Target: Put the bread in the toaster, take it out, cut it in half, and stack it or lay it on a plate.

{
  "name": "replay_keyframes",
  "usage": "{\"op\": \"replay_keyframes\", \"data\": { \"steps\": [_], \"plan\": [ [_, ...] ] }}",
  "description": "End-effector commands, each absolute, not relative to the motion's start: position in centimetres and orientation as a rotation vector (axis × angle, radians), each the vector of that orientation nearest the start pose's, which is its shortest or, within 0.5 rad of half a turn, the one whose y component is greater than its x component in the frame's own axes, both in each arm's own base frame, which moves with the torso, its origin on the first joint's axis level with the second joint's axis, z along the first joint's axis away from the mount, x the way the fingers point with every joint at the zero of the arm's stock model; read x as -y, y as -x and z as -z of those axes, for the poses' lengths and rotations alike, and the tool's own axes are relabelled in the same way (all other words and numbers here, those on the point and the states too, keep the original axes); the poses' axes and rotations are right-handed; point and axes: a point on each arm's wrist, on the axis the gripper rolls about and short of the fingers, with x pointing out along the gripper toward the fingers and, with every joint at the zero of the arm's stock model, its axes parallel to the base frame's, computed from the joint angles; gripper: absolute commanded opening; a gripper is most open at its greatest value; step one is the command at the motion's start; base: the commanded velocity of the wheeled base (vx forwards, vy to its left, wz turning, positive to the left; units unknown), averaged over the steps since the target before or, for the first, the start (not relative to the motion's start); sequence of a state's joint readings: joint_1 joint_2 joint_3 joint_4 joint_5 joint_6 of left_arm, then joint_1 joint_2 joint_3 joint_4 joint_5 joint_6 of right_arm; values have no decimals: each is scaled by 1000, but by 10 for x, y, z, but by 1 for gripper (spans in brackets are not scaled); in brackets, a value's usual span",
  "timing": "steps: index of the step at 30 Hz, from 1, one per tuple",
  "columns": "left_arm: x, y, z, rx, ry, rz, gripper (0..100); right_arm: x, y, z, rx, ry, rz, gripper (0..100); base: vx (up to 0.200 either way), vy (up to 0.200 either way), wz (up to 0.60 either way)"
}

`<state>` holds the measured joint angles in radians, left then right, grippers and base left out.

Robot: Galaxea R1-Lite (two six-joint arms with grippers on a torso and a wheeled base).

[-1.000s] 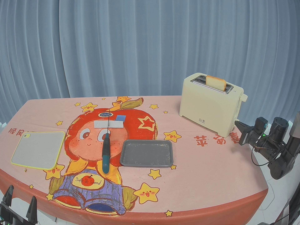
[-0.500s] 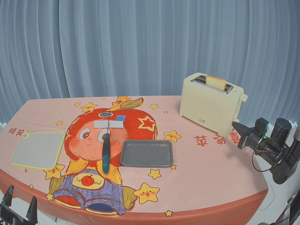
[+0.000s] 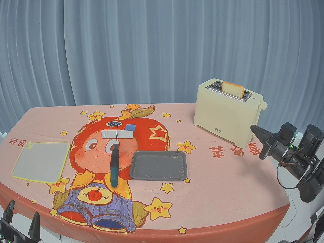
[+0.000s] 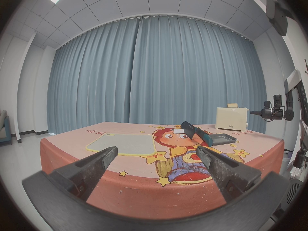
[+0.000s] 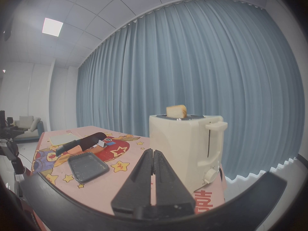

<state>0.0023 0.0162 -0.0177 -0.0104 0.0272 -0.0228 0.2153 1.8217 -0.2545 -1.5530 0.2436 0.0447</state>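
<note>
A slice of bread (image 3: 233, 89) stands in the slot of the cream toaster (image 3: 226, 113) at the table's back right, its top poking out; the bread (image 5: 176, 111) and toaster (image 5: 183, 148) also show in the right wrist view. My right gripper (image 3: 253, 129) is shut and empty, hovering just right of the toaster near its lever side (image 5: 216, 125). A knife (image 3: 114, 162) with a teal handle lies mid-table, left of the grey plate (image 3: 158, 165). The cutting board (image 3: 42, 161) lies at the left. My left gripper (image 4: 157, 154) is open, low off the table's front left corner.
The table carries a pink cartoon cloth (image 3: 219, 186). White and blue tags (image 3: 118, 133) sit under the knife blade. A blue curtain hangs behind the table. Bare cloth lies in front of the toaster and right of the plate.
My right gripper has risen a little and drifted slightly right beside the toaster, still shut. Bread, knife, plate and board have not moved.
</note>
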Motion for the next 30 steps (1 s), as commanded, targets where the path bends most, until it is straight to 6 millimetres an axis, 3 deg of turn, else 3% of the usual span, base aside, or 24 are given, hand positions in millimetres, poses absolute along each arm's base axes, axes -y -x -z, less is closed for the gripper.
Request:
{"op": "replay_keyframes", "data": {
  "steps": [1, 18, 30],
  "plan": [
    [-1, 22, -77, -4, 23, -32, 100, -63, -238, -129, 37, -45, -481, 0, 0, 0, 0],
    [-1, 22, -77, -6, 23, -32, 100, -66, -233, -147, 119, -39, -486, 0, 0, 0, 0],
    [-1, 22, -77, -4, 23, -32, 100, -48, -258, -175, 200, -34, -399, 0, 0, 0, 0]
  ]
}}
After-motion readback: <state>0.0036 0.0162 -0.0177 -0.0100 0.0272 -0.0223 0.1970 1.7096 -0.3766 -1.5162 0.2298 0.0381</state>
